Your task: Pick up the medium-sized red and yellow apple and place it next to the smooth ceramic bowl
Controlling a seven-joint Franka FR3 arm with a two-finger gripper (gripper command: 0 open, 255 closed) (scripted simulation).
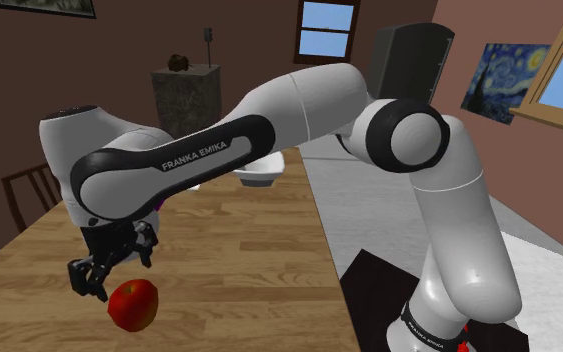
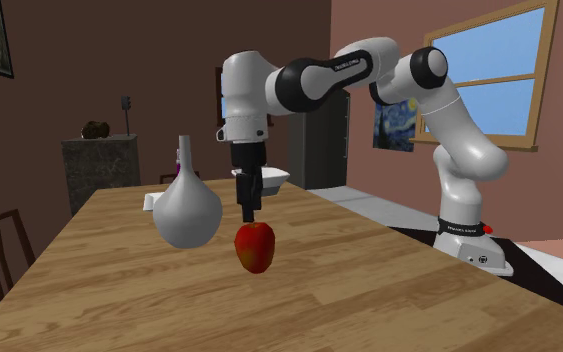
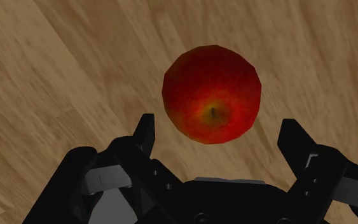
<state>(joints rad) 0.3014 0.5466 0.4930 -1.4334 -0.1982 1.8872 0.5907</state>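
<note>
Shoulder view: the white arm (image 1: 299,120) reaches from the stand at lower right across to the lower left of the frame. There the black gripper (image 1: 112,272) hangs just above the red and yellow apple (image 1: 134,303), which lies on the wooden table (image 1: 239,260). Second exterior view: the gripper (image 2: 251,210) points straight down at centre frame, its tips close over the apple (image 2: 255,247). A grey vase (image 2: 187,208) stands just beside the apple, to its left. The white bowl (image 2: 272,178) sits behind, toward the table's far end, well apart from the apple. Wrist view: the fingers (image 3: 144,130) stand wide apart and clasp nothing. The apple (image 3: 212,94) lies beyond their tips, in line with the gap, untouched, its stem pit facing the camera.
</note>
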